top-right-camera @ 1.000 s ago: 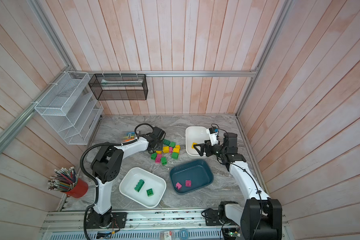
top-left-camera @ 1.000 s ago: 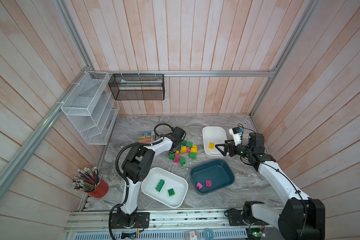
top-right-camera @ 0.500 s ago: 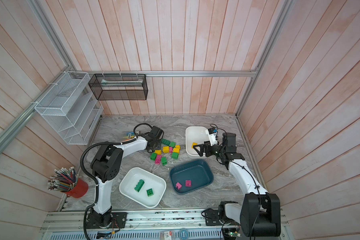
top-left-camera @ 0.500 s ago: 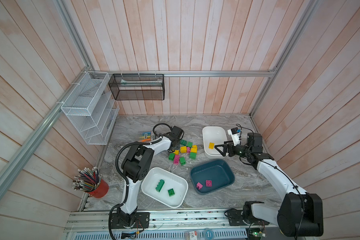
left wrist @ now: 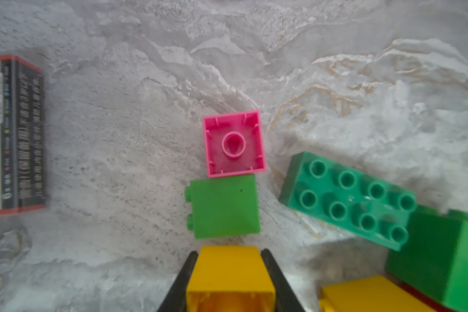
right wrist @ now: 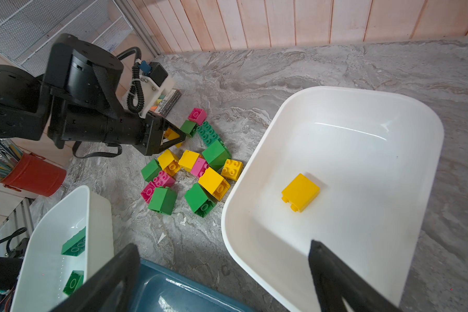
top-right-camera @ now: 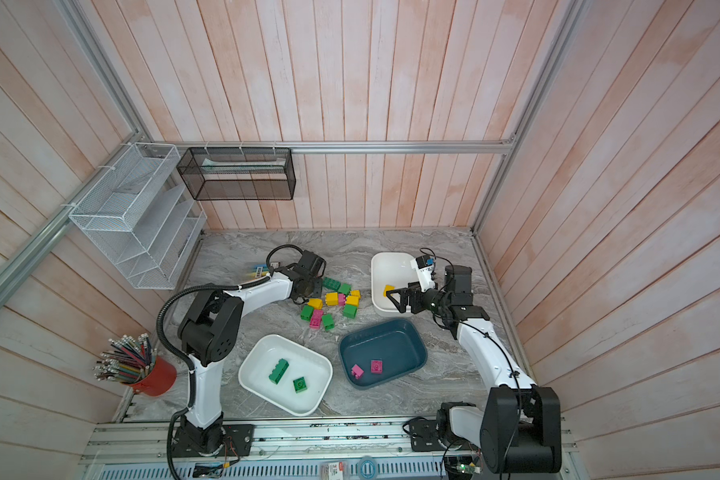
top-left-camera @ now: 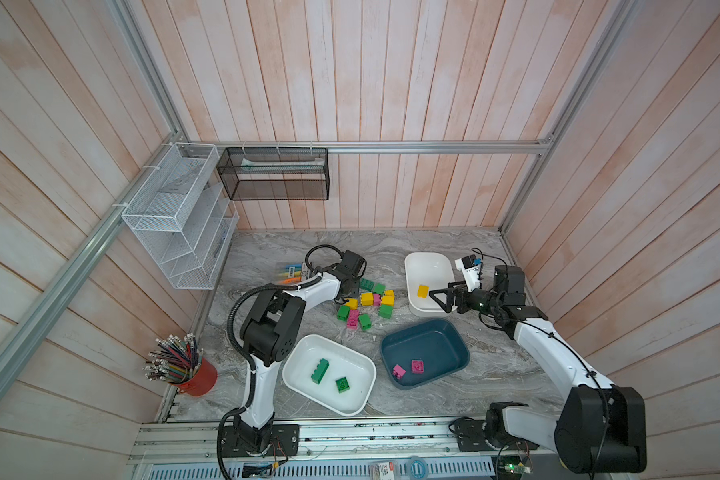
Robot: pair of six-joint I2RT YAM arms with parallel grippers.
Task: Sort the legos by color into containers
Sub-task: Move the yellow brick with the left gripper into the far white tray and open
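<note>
Three tubs sit on the bench (top-left-camera: 391,245): two white, one teal. The near white tub (top-left-camera: 352,359), at 7 o'clock from the loose pile (top-left-camera: 366,299), holds two green bricks (top-left-camera: 320,370); the teal tub (top-left-camera: 429,340), at 4 o'clock, two pink bricks (top-left-camera: 417,365); the far white tub (top-left-camera: 429,266), at 2 o'clock, one yellow brick (top-left-camera: 422,291). The pile counts about fifteen: six green, four pink, five yellow including the pinched brick (left wrist: 229,272) in the left tool (left wrist: 229,254). Also pictured: a left arm (top-left-camera: 267,328), a right arm (top-left-camera: 549,353), one white wire basket (top-left-camera: 171,208), one black wire basket (top-left-camera: 273,174), one pencil cup (top-left-camera: 196,378), one highlighter pack (top-left-camera: 292,272).
</note>
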